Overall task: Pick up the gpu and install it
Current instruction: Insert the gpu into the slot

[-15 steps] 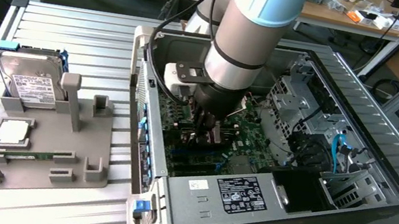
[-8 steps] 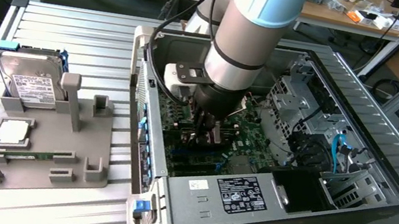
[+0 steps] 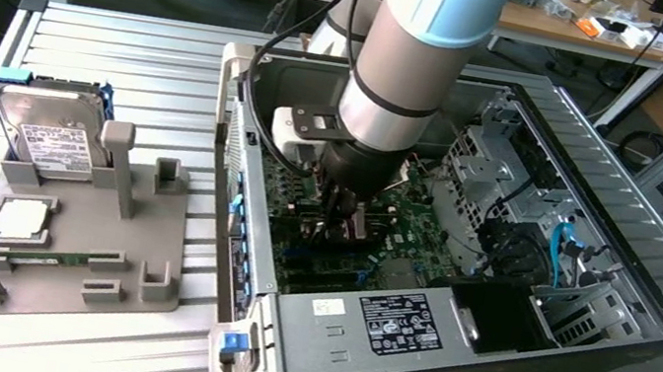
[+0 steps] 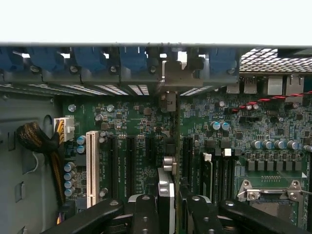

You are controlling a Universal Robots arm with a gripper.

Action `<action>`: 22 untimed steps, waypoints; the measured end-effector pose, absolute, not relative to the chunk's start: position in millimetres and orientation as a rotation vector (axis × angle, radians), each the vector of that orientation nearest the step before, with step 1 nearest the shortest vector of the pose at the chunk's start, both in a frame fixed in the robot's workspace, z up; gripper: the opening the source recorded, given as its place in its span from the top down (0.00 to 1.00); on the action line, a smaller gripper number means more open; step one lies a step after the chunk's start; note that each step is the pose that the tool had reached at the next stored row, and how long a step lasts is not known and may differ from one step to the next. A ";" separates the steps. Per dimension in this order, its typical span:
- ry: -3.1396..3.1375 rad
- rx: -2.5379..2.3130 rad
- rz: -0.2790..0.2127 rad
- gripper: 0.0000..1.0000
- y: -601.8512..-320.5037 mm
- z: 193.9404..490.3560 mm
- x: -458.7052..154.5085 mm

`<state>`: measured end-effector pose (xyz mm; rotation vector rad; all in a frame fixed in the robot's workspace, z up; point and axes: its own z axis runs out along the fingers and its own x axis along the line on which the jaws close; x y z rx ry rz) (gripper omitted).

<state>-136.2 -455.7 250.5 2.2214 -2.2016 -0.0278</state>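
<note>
Arm point(image 3: 409, 49) comes in from 12 o'clock of exterior view, wrist pointing nearly straight down into open PC case point(image 3: 639, 265). Forearm steep, slight lean toward 1 o'clock; black cable runs along it.

Gripper point(image 3: 346, 220) sits low inside case, just above motherboard point(image 3: 411, 234), approx. centre of the board area. Wrist cam: both black fingers point(image 4: 146, 214) pinch the gpu point(image 4: 166, 195) edge-on between them. Jaws partly closed, pressed on the card from either side.

Gpu stands upright on edge, thin, held vertical, its metal bracket point(image 4: 171, 78) at the case's rear slot wall. Card lines up w/ the row of black expansion slots point(image 4: 131, 163); lower edge at or in a slot, can't tell if fully seated. White slot point(image 4: 91, 168) well off to one side, w/ capacitors beside it.

Outside case, at 9 o'clock in exterior view: grey fixture tray point(image 3: 81, 256) on slatted table point(image 3: 127, 44). Hard drive point(image 3: 47, 136) leans upright in it, RAM stick point(image 3: 53, 257) stands on its long edge near tray front.
</note>
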 end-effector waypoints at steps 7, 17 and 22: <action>-2.201 2.221 -0.028 0.72 -455.7 250.5 -136.3; -2.202 2.221 -0.028 0.65 -455.7 258.6 -136.3; -2.202 2.221 -0.028 0.65 -455.7 272.9 -136.2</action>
